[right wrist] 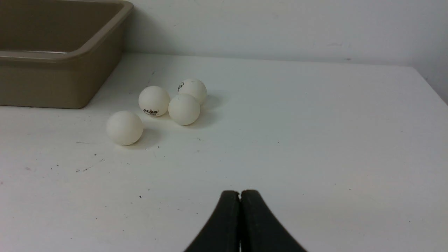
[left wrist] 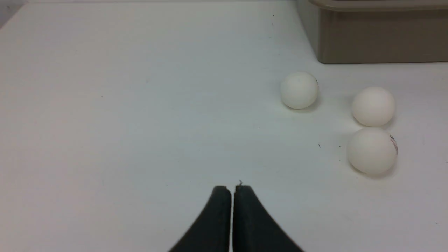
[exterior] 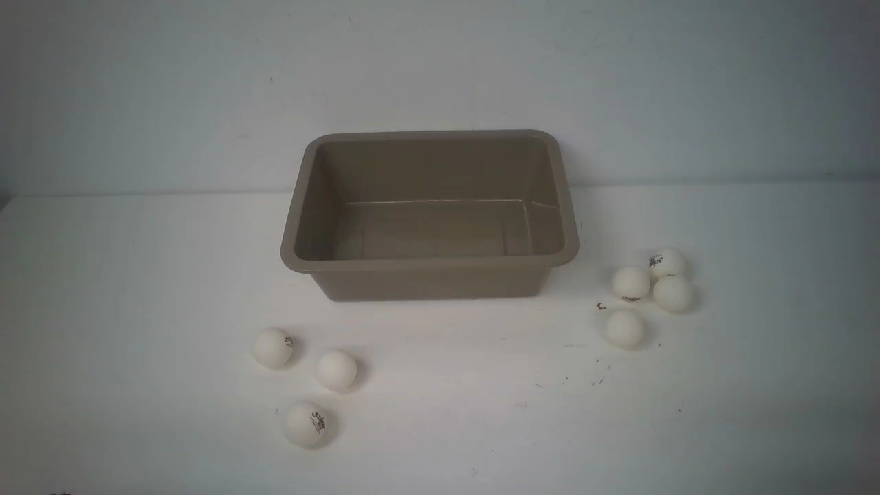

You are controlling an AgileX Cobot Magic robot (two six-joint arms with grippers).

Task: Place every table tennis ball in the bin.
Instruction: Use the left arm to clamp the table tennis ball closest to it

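The left gripper (left wrist: 232, 189) shows two matte black fingers (left wrist: 217, 224) with a soft, rubbery look. Their inner faces run straight, split by a thin pale seam. Their outer edges curve away from the tips, so each finger widens toward its base. The tips are blunt and rounded, and a tiny hair-like fibre (left wrist: 240, 182) sticks up from one tip. The right gripper (right wrist: 240, 193) has a matching black pair, flared likewise, with a darker, tighter seam between the inner faces.

Taupe for the bin (exterior: 430, 263), matte white with small dark logos on some for the table tennis balls (exterior: 337, 370), dark-flecked white for the worktop (exterior: 137, 309).
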